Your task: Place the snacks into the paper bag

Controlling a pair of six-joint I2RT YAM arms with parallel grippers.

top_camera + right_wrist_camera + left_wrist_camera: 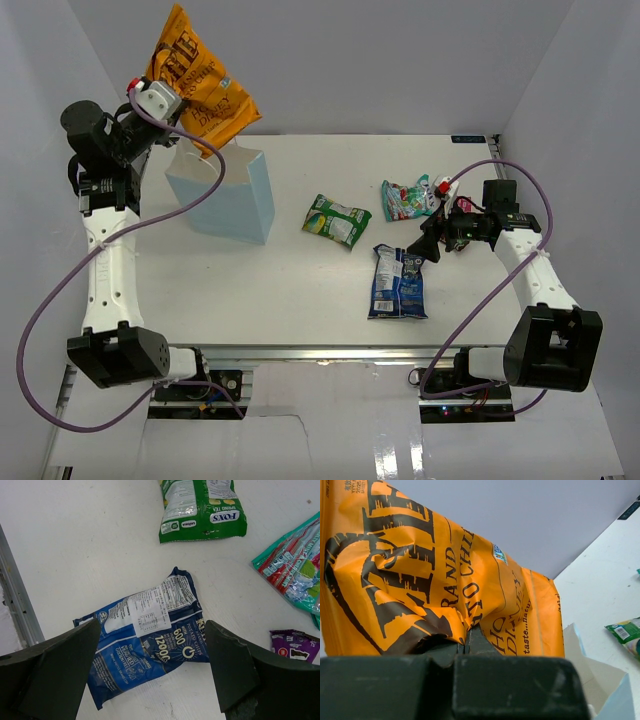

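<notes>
My left gripper (165, 98) is shut on a side edge of the orange chip bag (200, 85), holding it high above the open light blue paper bag (225, 195). In the left wrist view the fingers (465, 640) pinch the orange chip bag (435, 570), with the paper bag's rim (600, 680) below. The green bag (337, 220), teal-red candy bag (408, 198) and blue-white bag (398, 283) lie on the table. My right gripper (432, 245) hovers open over the blue-white bag (145, 640), holding nothing. A small purple pack (295, 647) lies to its right.
The white table (300, 300) has walls on the left, back and right. Its metal front rail (17, 605) runs close to the blue-white bag. The green bag (200, 507) and the teal-red candy bag (295, 565) lie beyond the right gripper.
</notes>
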